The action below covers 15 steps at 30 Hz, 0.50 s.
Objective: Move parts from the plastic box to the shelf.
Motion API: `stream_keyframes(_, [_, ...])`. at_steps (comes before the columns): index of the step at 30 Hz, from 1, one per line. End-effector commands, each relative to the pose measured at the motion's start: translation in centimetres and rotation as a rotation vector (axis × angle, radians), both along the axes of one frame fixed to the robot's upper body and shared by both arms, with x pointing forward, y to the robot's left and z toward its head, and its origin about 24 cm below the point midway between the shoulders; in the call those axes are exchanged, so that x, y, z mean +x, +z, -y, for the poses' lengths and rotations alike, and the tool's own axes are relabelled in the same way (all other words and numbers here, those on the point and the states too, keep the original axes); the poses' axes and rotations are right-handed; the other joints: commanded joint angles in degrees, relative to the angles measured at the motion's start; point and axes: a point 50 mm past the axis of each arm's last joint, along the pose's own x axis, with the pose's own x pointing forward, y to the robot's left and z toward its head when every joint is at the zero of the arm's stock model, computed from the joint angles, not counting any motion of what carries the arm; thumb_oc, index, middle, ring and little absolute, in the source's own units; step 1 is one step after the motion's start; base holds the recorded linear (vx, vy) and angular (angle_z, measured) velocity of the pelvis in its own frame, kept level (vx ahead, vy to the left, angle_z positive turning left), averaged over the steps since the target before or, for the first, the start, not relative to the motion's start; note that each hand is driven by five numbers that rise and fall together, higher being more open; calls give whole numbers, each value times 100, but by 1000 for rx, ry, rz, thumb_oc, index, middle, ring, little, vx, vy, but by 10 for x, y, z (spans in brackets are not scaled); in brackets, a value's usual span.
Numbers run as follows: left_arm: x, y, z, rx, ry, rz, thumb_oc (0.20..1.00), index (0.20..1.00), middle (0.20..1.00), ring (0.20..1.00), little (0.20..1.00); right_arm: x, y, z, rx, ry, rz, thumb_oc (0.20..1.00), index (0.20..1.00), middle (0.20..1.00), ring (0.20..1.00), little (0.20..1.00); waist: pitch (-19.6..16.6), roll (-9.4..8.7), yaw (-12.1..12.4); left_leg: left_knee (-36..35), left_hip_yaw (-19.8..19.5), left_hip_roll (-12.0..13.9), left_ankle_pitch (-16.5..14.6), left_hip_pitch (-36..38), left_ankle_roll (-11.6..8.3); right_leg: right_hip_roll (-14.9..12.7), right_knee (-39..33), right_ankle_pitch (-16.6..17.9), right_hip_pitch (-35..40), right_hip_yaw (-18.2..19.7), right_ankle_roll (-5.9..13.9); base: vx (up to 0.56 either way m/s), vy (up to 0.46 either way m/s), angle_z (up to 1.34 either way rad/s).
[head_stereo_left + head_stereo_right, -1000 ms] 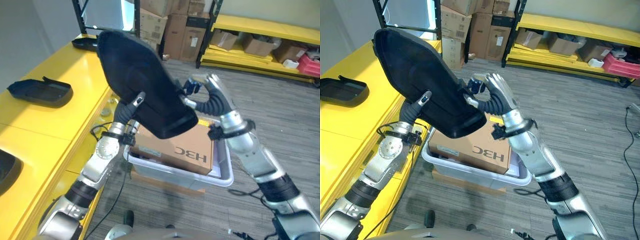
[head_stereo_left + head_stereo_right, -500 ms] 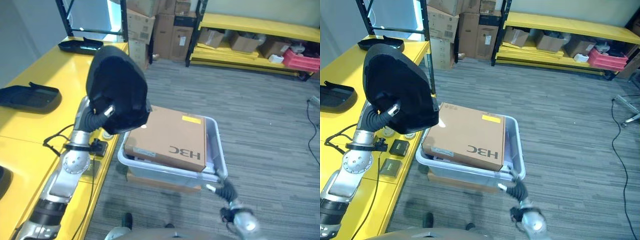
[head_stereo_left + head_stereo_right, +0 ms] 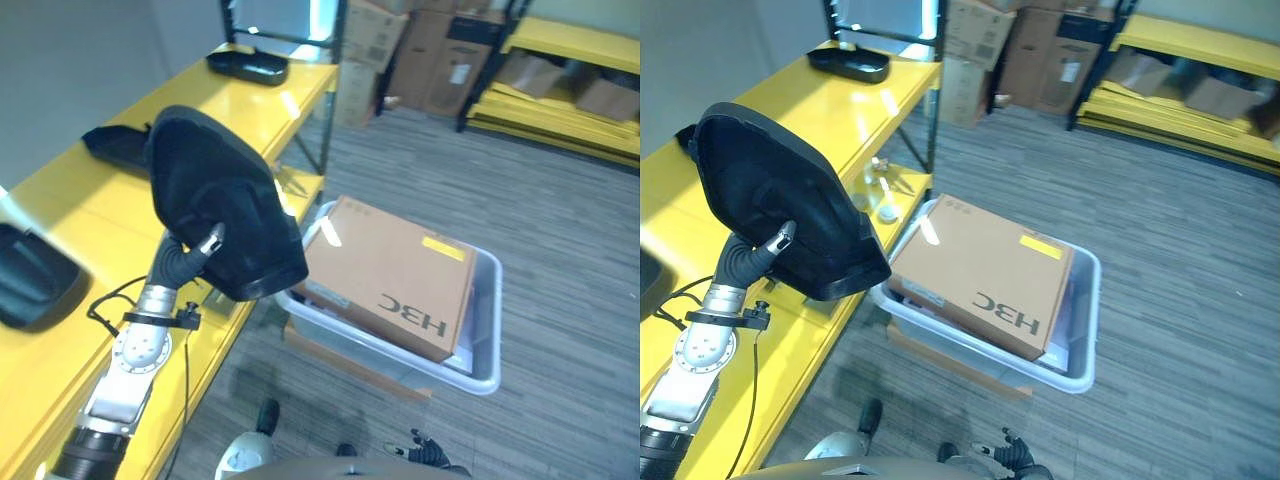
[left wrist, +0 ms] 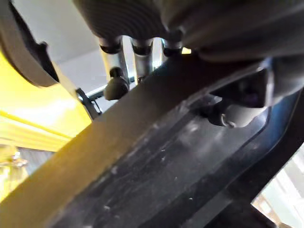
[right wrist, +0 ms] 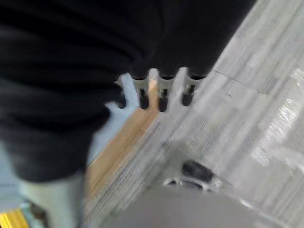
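One large black molded part point(image 3: 222, 208) is raised in the left hand point(image 3: 777, 240), whose thumb and fingers point(image 4: 116, 64) pinch its edge; the part hangs above the yellow shelf's point(image 3: 95, 215) front edge, just beside the clear plastic box point(image 3: 482, 330) on the floor. That box stands right of the shelf, on the grey plank floor, and a brown cardboard carton point(image 3: 392, 275) lies tilted across its top. On the shelf, three more black parts rest: one tray point(image 3: 248, 66) at the far end, one point(image 3: 115, 147) behind the held part, and one point(image 3: 32, 288) at the near left. A few small fittings point(image 3: 883, 199) lie on the shelf's lower level, near the box's far corner. Low beside the box, the right hand point(image 5: 159, 88) hangs with its fingers straight and apart, holding nothing.
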Motion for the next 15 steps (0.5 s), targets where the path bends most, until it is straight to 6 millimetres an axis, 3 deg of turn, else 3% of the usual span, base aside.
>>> stream_keyframes(1, [-12,58,-12,-56,-15,297,200,200,200,200,200,20,3,-2,-50,186,-18,1000,1000,1000,1000,1000,233,-72,395,503,206,78,-329,-420,270,-578,424,-338,-559,-173,112,-161,-37,162])
stream_keyframes(3, [-15,64,-12,-62,-21,318,200,200,200,200,200,29,6,5,-110,231,-19,1000,1000,1000,1000,1000,185,-145,391,960,684,75,-691,-418,465,-714,449,-296,-656,-394,143,-179,-56,127])
stream_keyframes(5, [-18,73,-12,-66,-27,361,200,200,200,200,200,30,10,23,-122,49,-1,1000,1000,1000,1000,1000,115,-251,274,1740,1569,124,-1346,-334,618,-866,307,-230,-640,-692,119,-152,-33,112])
stream_keyframes(6, [-18,73,-12,-66,-27,361,200,200,200,200,200,30,10,23,-122,49,-1,1000,1000,1000,1000,1000,116,-249,276,1745,1570,125,-1350,-335,618,-865,307,-229,-639,-691,119,-89,6,122])
stream_keyframes(8, [-19,79,-12,-26,-30,386,200,200,200,200,200,31,11,28,-89,-93,29,1000,1000,1000,1000,1000,19,-280,149,1894,2096,206,-1819,-89,676,-957,215,-211,-511,-964,110,-14,44,81])
stream_keyframes(9, [-19,79,-12,-26,-30,386,200,200,200,200,200,31,11,28,-89,-93,29,1000,1000,1000,1000,1000,29,-280,147,1889,2095,205,-1822,-73,677,-957,209,-210,-493,-966,112,46,118,72])
stream_keyframes(12, [-19,80,-12,-22,-41,382,200,200,200,200,200,27,9,24,-89,-36,10,1000,1000,1000,1000,1000,-243,-133,5,877,2363,237,-1848,487,752,-867,296,-305,-381,-1116,197,120,133,63])
stream_keyframes(14, [-17,80,-7,-26,-61,380,200,200,200,200,200,26,9,23,-98,-4,3,1000,1000,1000,1000,1000,-263,-110,1,667,2281,157,-1787,582,801,-912,454,-338,-429,-1173,220,6,149,37])
stream_keyframes(15, [-15,83,-4,-28,-79,390,200,200,200,200,200,30,9,22,-105,19,2,1000,1000,1000,1000,1000,-254,-92,-18,576,2198,70,-1797,632,903,-1051,923,-371,-648,-1207,264,-57,214,21])
